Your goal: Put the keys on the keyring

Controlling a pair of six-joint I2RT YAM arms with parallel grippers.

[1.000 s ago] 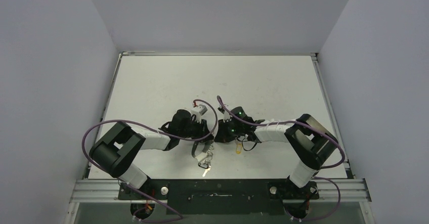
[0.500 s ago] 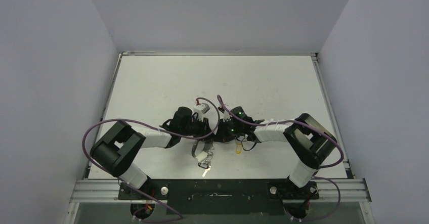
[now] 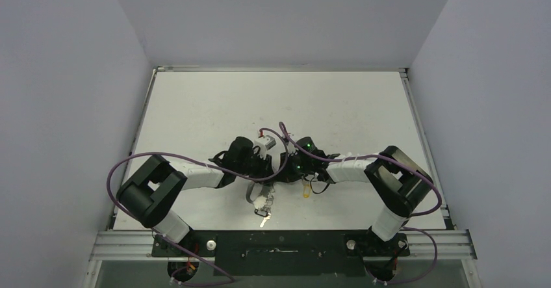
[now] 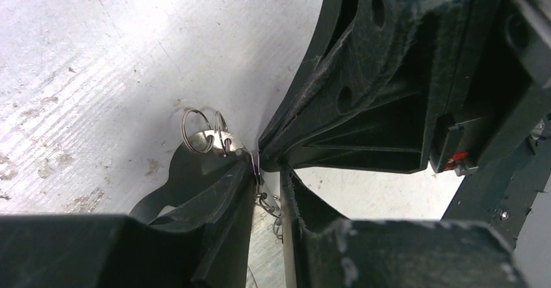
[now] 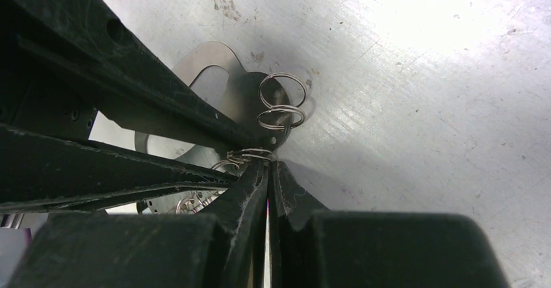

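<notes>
The left claw (image 4: 269, 172) is standing only a sliver apart. A thin silver edge is sitting in that gap, and it looks like the rim of the keyring (image 5: 214, 83), so the fingers are closing on it. In the left wrist view the claw's own black fingers are filling the bottom of the frame and covering most of the metal beneath them.

The right claw (image 5: 268, 168) is pressing its two fingers almost together. A small split ring is lying right at their tips, but the tips are hiding the contact, so whether that ring is pinched is hard to tell. Just above, at the centre of the right wrist view, two more small rings (image 5: 281, 99) are standing on edge against the keyring's flat plate.

The keyring is sitting near the front edge of the surface (image 3: 273, 99), directly under the spot where both claws are meeting. The left claw's dark fingers are crossing it from the left and cutting off its upper part.

From above, both claw tips are disappearing under the wrists. A silver key (image 3: 263, 221) is showing below the keyring at the end of the chain, near the lower edge of the surface. A yellow tag (image 3: 305, 191) is lying just beneath the right wrist; its key is too small to make out.
</notes>
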